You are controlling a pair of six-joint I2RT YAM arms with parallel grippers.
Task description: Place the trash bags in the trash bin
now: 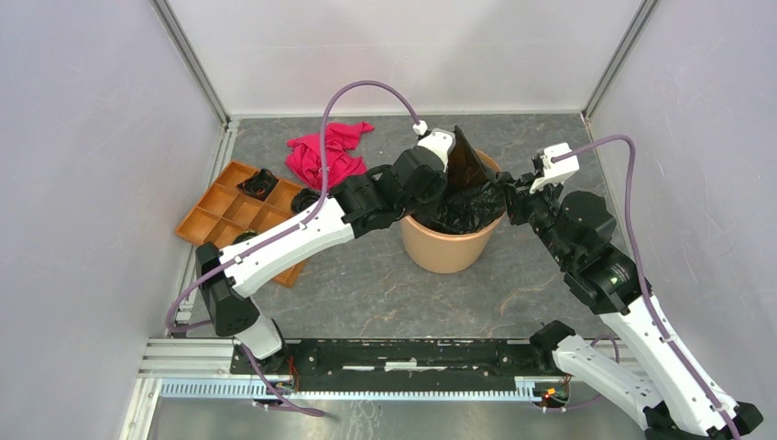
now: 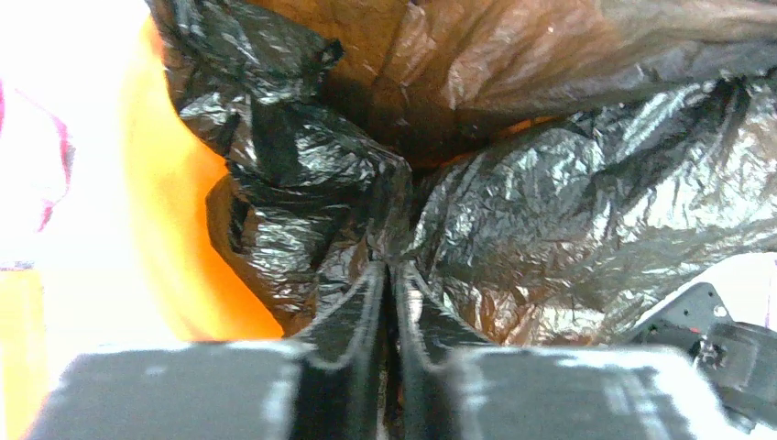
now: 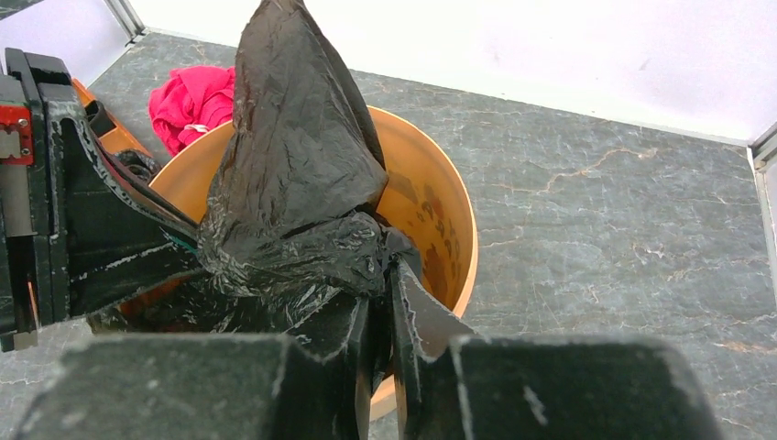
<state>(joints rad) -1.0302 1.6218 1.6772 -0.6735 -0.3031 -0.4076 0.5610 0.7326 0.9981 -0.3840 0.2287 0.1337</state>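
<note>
A: Top view: soft, even light from overhead. White walls [image 1: 92,137] bright, only faint shadows under the arms on the counter [image 1: 366,293]. Sharp throughout.
B: Left wrist: left edge blown out white beside the bin [image 2: 183,229]. Glare on the trash bags [image 2: 586,202]. Left claw [image 2: 389,272] blurred.
A: Right wrist: mid-frame crisp, right claw [image 3: 383,293] base soft.

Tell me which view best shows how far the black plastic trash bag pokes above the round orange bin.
Right wrist: the black plastic trash bag rises in a peak above the rim of the round orange bin. Top external shows that peak foreshortened, the left arm covering part. Left wrist shows only crumpled film.
</note>
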